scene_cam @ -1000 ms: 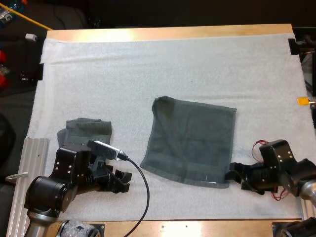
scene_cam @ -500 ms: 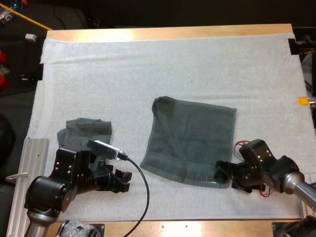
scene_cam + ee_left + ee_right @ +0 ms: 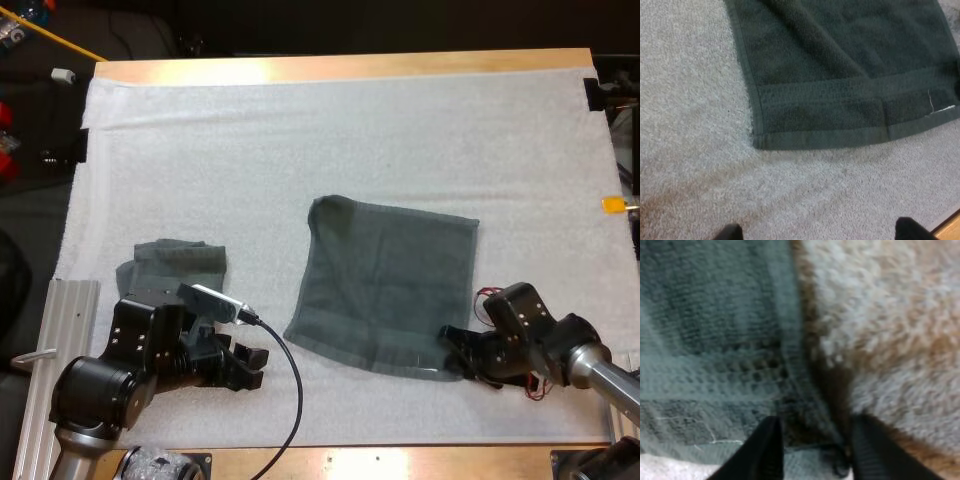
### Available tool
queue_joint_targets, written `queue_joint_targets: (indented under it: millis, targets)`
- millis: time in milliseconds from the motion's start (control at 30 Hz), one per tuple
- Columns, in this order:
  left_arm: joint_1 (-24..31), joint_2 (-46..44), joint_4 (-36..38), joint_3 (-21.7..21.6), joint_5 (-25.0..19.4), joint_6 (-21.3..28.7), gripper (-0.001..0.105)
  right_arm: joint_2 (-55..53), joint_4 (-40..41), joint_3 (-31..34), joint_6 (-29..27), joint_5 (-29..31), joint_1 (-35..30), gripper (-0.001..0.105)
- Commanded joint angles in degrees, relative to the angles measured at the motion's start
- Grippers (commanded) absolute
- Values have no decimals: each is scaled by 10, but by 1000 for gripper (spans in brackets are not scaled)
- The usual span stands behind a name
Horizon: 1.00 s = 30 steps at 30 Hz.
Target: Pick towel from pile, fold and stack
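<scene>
The flat towel (image 3: 385,285) lies on the white mat (image 3: 300,130) toward the table's near edge, my right gripper (image 3: 455,350) straddling its near-right corner hem with fingers apart, my left gripper (image 3: 252,368) spread wide by the crumpled towel (image 3: 170,265) near the left edge.

small towel (image 3: 172,262): near edge was hidden behind left arm (image 3: 100,385) | spread towel (image 3: 840,75): far part was cut off in left wrist view | left gripper (image 3: 821,234): was cut off above the fingertips (image 3: 730,232) | right gripper (image 3: 455,352): hold on spread towel's corner was blurred, not determinable
</scene>
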Motion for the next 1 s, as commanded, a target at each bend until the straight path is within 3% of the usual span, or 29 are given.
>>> queue_joint_targets:
  millis: [0,133,333,433,500,900,967]
  targets:
    - [-1,-3,-4,-1,5,-6,59,8,3,14,3,-20,1,33]
    - [-1,-3,-4,-1,5,-6,59,8,3,27,3,-24,1,39]
    - [-1,-3,-4,-1,5,-6,59,8,3,38,3,-26,3,37]
    - [-1,-3,-4,-1,5,-6,59,8,-6,38,3,-15,16,22]
    - [-1,-3,-4,-1,5,-6,59,8,-16,38,3,0,35,2]
    - [-1,15,-34,-1,5,33,59,-20,8,31,1,83,136,0]
    - [-1,27,-44,-1,20,32,59,-36,27,26,1,102,151,0]
